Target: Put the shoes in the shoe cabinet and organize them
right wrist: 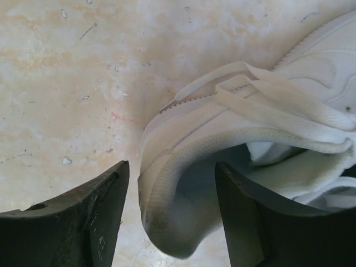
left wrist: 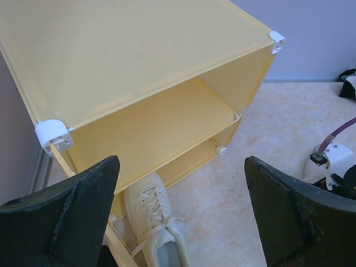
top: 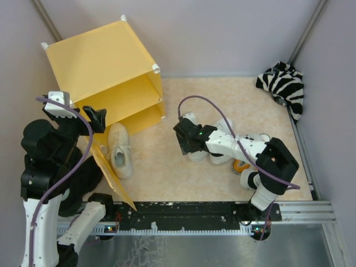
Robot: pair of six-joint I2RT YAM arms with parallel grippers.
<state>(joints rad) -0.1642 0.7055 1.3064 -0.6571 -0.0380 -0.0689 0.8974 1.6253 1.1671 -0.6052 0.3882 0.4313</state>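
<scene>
Yellow cabinet [top: 103, 67], cream sneaker [top: 119, 150], zebra-striped black-and-white cloth [top: 285, 84].

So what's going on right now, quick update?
Left hand open, empty, facing yellow plastic shoe cabinet. Right hand open, straddling heel collar of white lace-up sneaker, not clamped. Another white sneaker lies before the cabinet.

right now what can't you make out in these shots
- Shoes under the right arm: top view shows only bits of white and an orange shoe; count and pairing unclear.
- White shoe: right wrist view cuts off its toe, and whether the gripper has closed on the heel.
- Cabinet lower compartment: interior hidden in both views.
</scene>
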